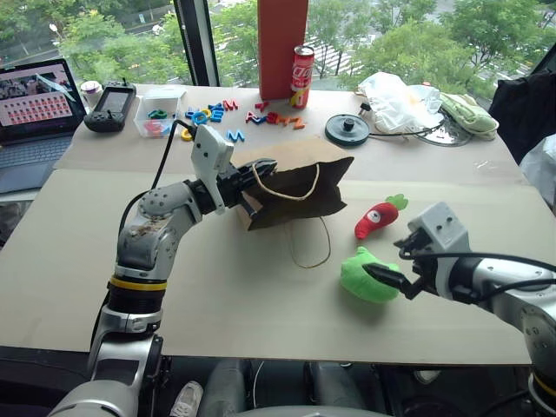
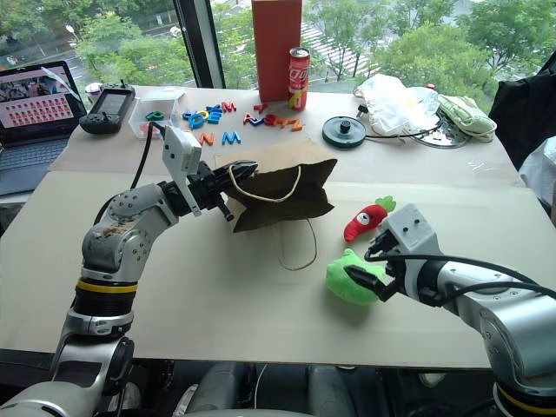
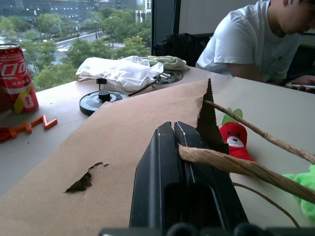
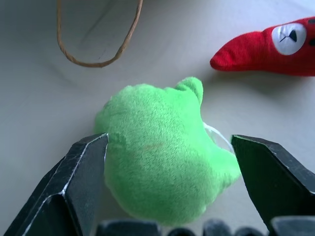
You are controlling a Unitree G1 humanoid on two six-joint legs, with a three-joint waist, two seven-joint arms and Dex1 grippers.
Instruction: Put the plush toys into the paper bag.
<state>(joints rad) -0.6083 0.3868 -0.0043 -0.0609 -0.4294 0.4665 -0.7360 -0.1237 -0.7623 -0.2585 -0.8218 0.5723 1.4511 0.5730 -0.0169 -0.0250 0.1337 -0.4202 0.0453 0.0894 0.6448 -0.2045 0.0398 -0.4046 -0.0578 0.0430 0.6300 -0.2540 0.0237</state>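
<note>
— Any writing? Where were the toys?
— The red can (image 1: 302,76) carried white script, unreadable. On the pale tabletop (image 1: 217,295) by the windows, the left gripper (image 1: 261,170) was clenched on the paper bag (image 1: 300,193); the right gripper (image 4: 170,162), released, straddled the green plush toy (image 4: 162,167), the red plush toy (image 1: 380,217) nearby.

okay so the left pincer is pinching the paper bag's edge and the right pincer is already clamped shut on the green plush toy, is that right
Not quite. The right pincer is not clamped shut: the right wrist view shows its fingers spread open on either side of the green plush toy, with a gap on the right side. The rest holds: the left pincer is shut on the paper bag at its edge.
</note>
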